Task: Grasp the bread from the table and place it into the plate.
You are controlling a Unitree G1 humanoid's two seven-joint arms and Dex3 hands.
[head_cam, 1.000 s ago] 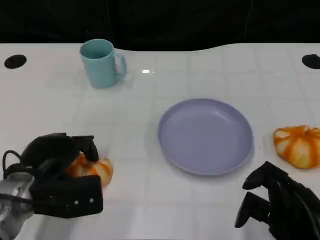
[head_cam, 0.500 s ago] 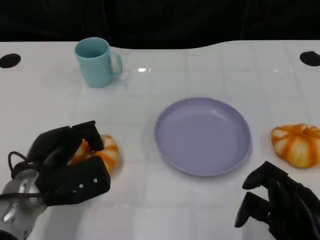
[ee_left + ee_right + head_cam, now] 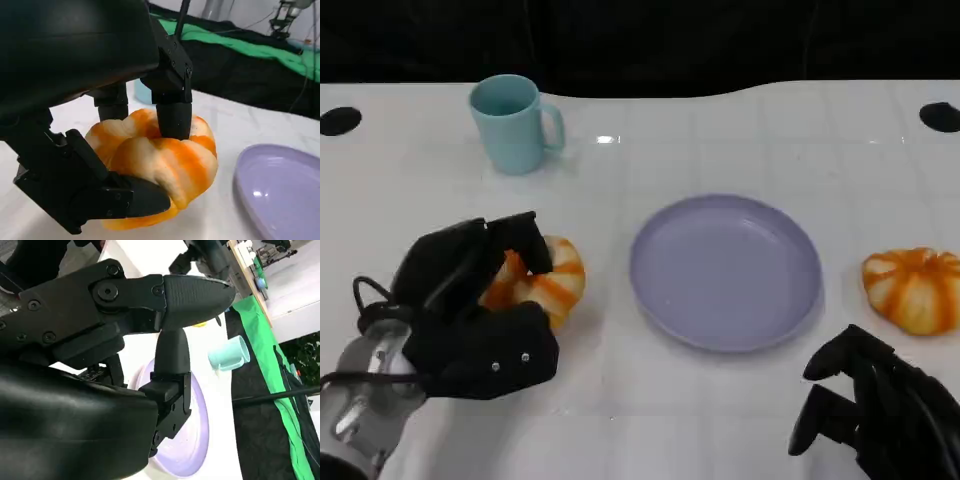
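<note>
White glossy surface (image 3: pixel 720 400) w/ faint grid lines, dark round holes at far left (image 3: pixel 338 121) & far right (image 3: pixel 940 116) corners, black backdrop behind. On it: light-blue mug (image 3: pixel 510 124) far left, handle to the right; lavender plate (image 3: pixel 725 270) near centre, nothing in it; orange-and-white striped bread (image 3: pixel 912 288) at right edge, well apart from plate. A second striped bread (image 3: pixel 548 283) sits left of plate, in the grip of the left hand (image 3: pixel 470 310); can't tell if it touches the surface.
</note>
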